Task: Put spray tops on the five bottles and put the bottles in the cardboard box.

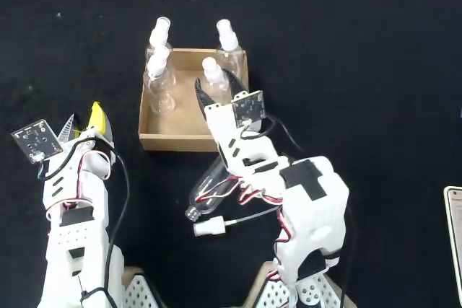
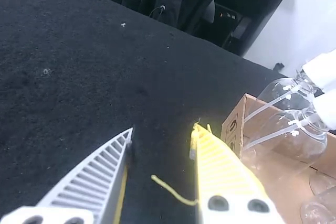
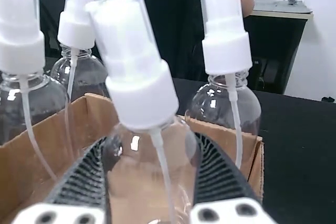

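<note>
Clamps the right jaws on a clear plastic bottle with a white spray top (image 3: pixel 149 171), one jaw against each side. Has it standing upright inside the brown cardboard box (image 1: pixel 162 138), about midway along the right side. Shows three more capped clear bottles (image 1: pixel 160 88) upright in the box. Shows one uncapped clear bottle (image 1: pixel 209 189) lying on the black bench (image 1: pixel 361 70) beside the right arm, with a loose white spray top (image 1: pixel 211 227) just beside its mouth. Looks like placing the fourth bottle. Next calls for letting go, lifting clear without tipping neighbours, then capping the last. Holds the left jaws partly open and empty above bare bench near the box.
</note>
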You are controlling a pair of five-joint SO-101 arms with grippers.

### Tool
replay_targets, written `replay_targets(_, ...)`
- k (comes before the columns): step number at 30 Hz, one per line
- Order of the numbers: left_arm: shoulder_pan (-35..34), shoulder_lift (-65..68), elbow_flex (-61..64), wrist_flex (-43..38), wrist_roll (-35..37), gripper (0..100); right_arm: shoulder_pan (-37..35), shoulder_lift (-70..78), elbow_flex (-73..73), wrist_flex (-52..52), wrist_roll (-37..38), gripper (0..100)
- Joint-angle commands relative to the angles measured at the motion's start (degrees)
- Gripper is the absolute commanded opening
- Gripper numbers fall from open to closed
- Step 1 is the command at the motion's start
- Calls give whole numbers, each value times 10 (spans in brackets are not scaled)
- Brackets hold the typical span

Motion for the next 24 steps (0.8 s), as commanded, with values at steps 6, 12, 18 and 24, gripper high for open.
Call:
replay_targets(6,2,-4,-10,-16,3,159,-10,-3,-22,-16,2,165)
replay_targets(12,2,-4,-10,-16,3,159,-10,-3,-21,-17,2,134)
replay_targets(18,2,-4,-10,-16,3,159,-18,-14,4,-28,2,128)
replay_targets(24,2,-4,-11,-16,3,159,-18,-47,44,-48,2,131)
